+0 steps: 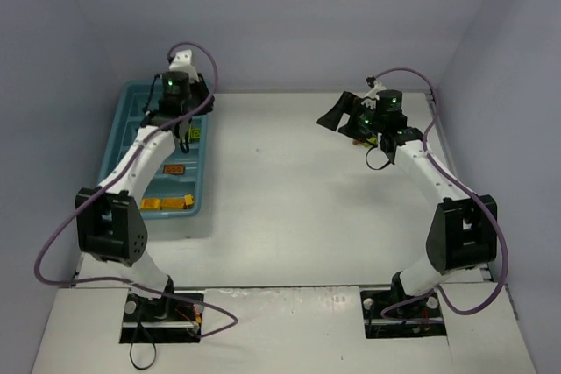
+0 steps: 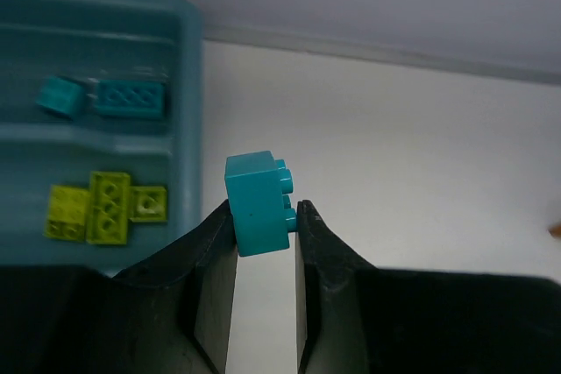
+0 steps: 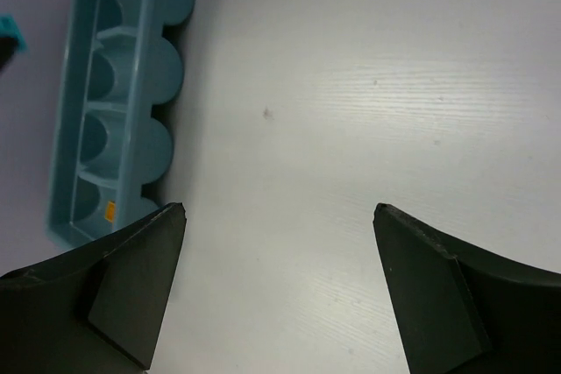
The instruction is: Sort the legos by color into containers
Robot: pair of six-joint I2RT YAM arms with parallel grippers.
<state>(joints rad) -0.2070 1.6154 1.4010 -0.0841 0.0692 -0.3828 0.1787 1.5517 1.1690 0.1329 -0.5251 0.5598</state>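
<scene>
Cyan brick (image 2: 256, 203) held beside the tray (image 2: 188, 85)
Your left gripper (image 2: 266, 216) clamps it, right gripper (image 3: 279, 209) gapes; next, the tray's cyan row (image 2: 131, 63)

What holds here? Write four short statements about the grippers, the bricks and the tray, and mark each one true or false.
1. The left gripper is shut on a cyan brick. True.
2. The right gripper is shut on an orange brick. False: its jaws stand wide open with nothing between them.
3. Two loose cyan bricks lie together in one compartment of the tray. True.
4. The lime green bricks share that compartment. False: they lie in the neighbouring one.
</scene>
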